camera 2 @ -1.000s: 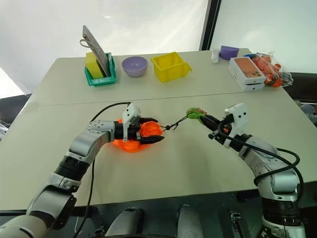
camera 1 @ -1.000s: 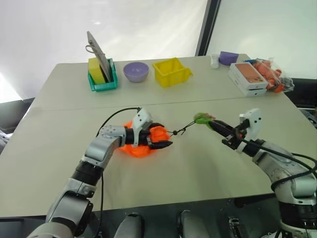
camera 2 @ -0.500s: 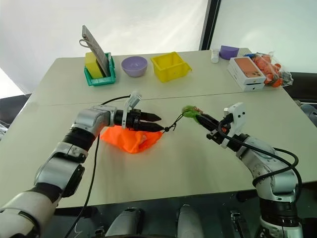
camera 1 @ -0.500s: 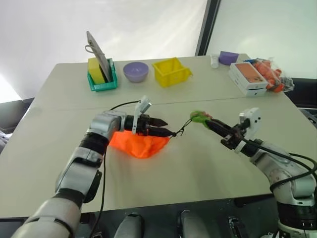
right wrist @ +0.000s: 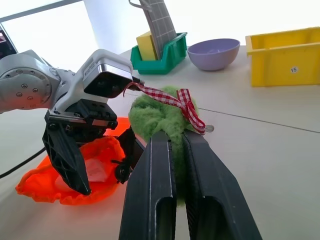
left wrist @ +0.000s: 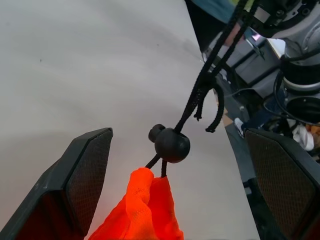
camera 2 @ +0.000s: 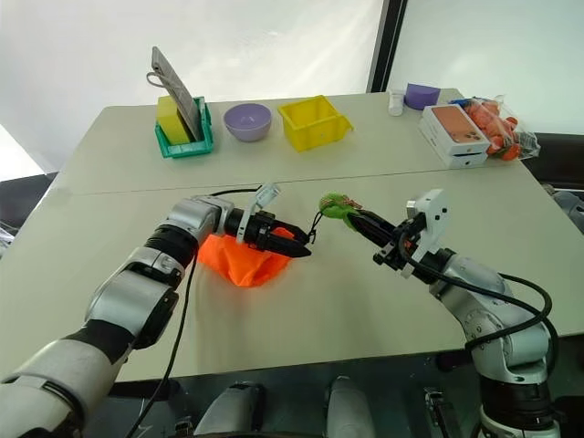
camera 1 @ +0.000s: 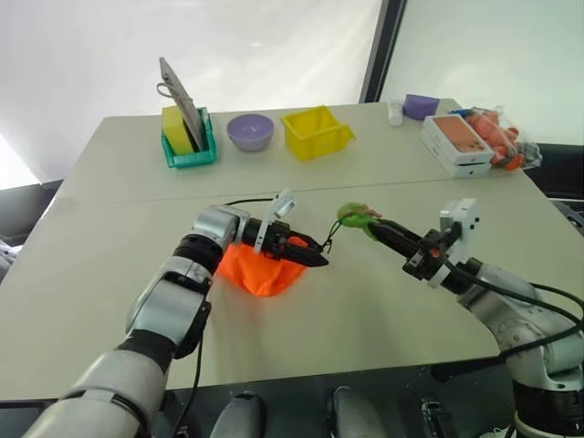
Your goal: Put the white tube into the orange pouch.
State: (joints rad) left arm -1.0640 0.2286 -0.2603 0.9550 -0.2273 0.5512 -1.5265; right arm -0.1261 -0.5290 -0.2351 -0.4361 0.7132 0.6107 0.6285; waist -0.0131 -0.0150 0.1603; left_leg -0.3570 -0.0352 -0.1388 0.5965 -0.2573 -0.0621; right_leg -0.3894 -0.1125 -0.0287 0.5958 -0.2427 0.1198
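The orange pouch (camera 1: 263, 270) lies on the table's near half, its gathered neck lifted to the right. My left gripper (camera 1: 315, 253) is level at that neck and open. Its fingers (left wrist: 90, 170) stand on either side of the black cord bead (left wrist: 172, 145), touching neither. The black cord (camera 1: 328, 235) runs up from the bead to the fuzzy green tag (right wrist: 162, 116) with a red checked ribbon. My right gripper (camera 1: 370, 225) is shut on the tag and holds it above the table. A pale patch (right wrist: 97, 172) shows inside the pouch; I cannot tell whether it is the white tube.
Along the far half stand a green bin (camera 1: 189, 146) with a yellow sponge and a leaning flat slab, a purple bowl (camera 1: 250, 130) and a yellow bin (camera 1: 317, 130). At the far right are a small white bottle (camera 1: 395, 111), a phone box (camera 1: 456, 143) and a bag of orange things (camera 1: 500, 133).
My left gripper, still open, came off the bunched pouch, rolled over and reached right to the cord bead. The pouch now sags spread out. My right gripper carried the green tag left.
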